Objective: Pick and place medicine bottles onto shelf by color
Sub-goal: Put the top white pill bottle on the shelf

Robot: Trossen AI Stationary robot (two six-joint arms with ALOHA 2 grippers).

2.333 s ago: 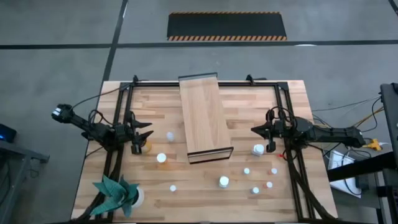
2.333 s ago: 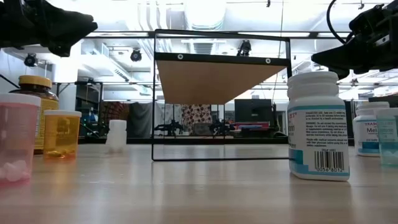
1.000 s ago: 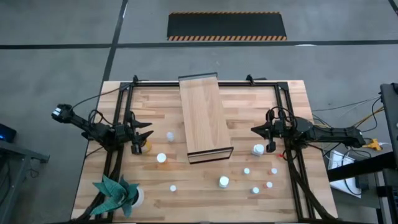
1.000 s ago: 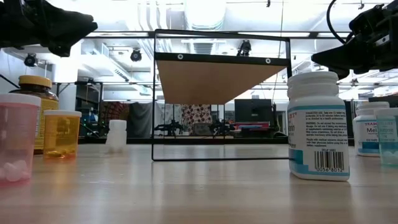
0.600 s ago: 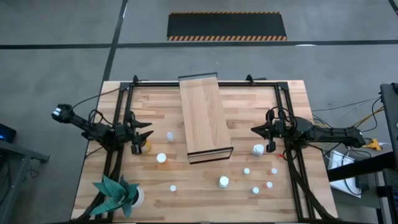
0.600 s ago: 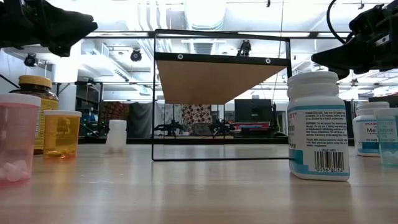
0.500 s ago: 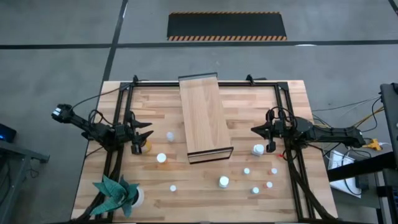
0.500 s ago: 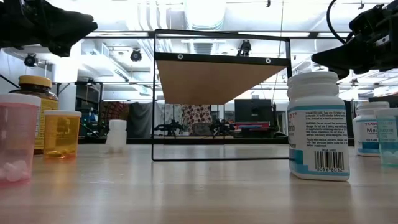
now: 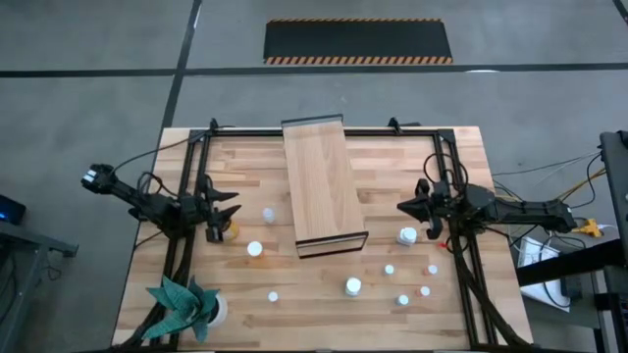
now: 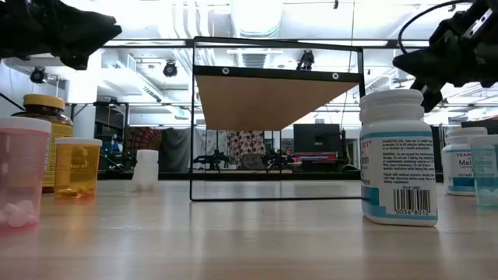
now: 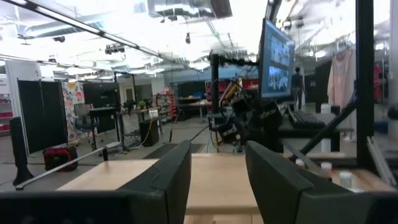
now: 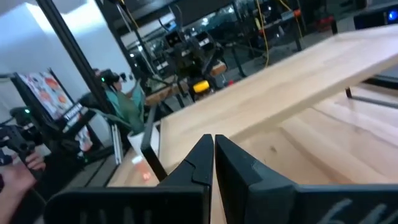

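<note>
The left pincer [image 9: 224,208] hangs above the surface's [image 9: 245,294] left edge with its fingers [image 11: 163,180] apart and empty, an orange bottle [image 9: 232,231] just beside it, while the right pincer [image 9: 407,207] hovers near the right edge, fingers [image 12: 200,163] pressed together on nothing, close over a white bottle [image 9: 407,235]. The shelf [image 9: 322,182] stands in the middle, reaching the far edge, nothing on its top board; the other medicine bottles [image 9: 353,286] stand scattered toward the near edge. In the low view a pink-tinted bottle [image 10: 22,171] holds white pills, its neighbour [image 10: 76,168] yellow contents, and bottles at the right [image 10: 482,170] are cut off
</note>
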